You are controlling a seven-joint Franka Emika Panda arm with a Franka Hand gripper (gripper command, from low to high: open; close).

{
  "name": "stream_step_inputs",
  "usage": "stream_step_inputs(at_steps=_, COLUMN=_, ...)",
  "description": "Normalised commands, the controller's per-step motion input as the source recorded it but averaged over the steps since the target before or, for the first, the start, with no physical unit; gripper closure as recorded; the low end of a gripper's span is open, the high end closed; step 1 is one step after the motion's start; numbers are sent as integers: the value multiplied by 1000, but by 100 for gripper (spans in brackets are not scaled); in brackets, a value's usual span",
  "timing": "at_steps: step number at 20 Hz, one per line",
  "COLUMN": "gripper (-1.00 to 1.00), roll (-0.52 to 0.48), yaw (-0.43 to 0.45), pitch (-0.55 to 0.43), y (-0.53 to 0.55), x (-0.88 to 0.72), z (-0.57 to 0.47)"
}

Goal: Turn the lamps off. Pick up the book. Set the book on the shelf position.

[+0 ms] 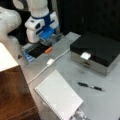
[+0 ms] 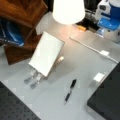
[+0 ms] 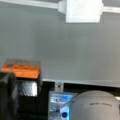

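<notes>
One lamp glows lit in a front view. Gripper hangs low over the orange switch, near the white cable; can't tell its opening. Book stands propped up on the grey table, untouched, well apart from it. Risk: fingers snag the cable and miss the switch. Fingertips hidden; shelf top cut off.

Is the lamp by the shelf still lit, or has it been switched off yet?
On. In a front view the lamp shade glows bright white and casts a warm patch on the grey table beneath it. The end effector is at the far edge.
</notes>
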Motion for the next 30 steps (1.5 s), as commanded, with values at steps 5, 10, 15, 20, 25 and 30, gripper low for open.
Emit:
stream_step_inputs(at_steps=5, gripper=100, roll=70, yaw=-108, pitch=-212, y=116, x=-279, z=-198)
stream_step_inputs(at_steps=10, gripper=100, roll=45, yaw=-74, pitch=-217, y=84, x=-358, z=-254)
stream_step_inputs(at_steps=15, gripper=100, roll=36, yaw=-59, pitch=-261, y=102, x=-407, z=-270)
stream_step_inputs(at_steps=20, gripper=100, roll=36, yaw=-74, pitch=-311, y=133, x=-388, z=-242)
stream_step_inputs(at_steps=25, gripper=100, roll=47, yaw=-107, pitch=-330, y=155, x=-375, z=-274)
stream_step_inputs(at_steps=30, gripper=100, roll=53, yaw=-135, pitch=-348, y=238, x=-296, z=-376)
